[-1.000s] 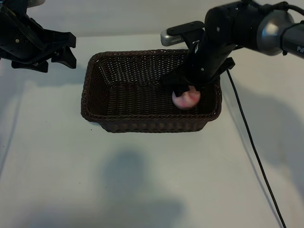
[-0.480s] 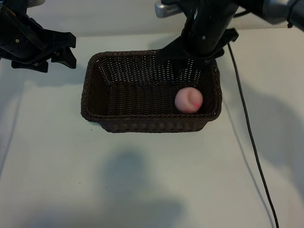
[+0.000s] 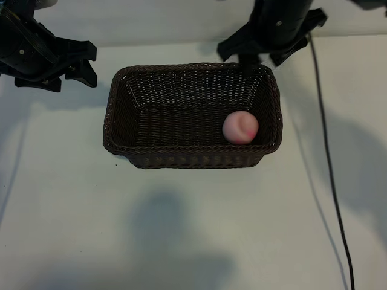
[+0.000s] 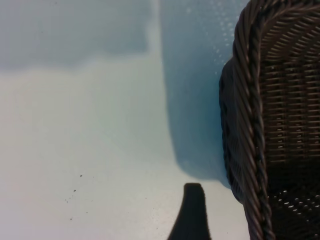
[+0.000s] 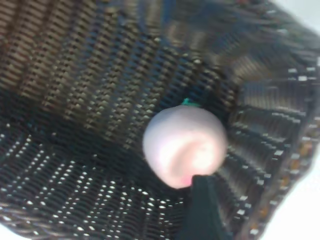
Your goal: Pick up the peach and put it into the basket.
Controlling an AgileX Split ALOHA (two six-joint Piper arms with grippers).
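Judging from how things lie, little is left to go wrong: the peach (image 3: 240, 127) already sits inside the basket (image 3: 115, 115), on its floor toward the 3 o'clock end in the exterior view, close to the end wall and the near wall. The one risk I can see is the right hand (image 3: 266, 55), which hangs above the rim at about 1 o'clock of the basket, released and holding nothing. If it drops or swings inward on its way off, a finger could catch the braided rim and jolt or drag the basket, and the fruit, being round, would roll about the floor. The walls look high enough next to it that tipping out seems unlikely. A dark cable (image 3: 329, 175) trails across the desk (image 3: 193, 229) at the basket's 3 o'clock side and might snag if the arm sweeps low.

The peach is small, round, pale pink with a brighter red-pink blotch, smooth-skinned; the right wrist view shows a tiny green nub on it.

The left hand (image 3: 75, 63) is parked off the basket's 10 o'clock corner, released and empty.
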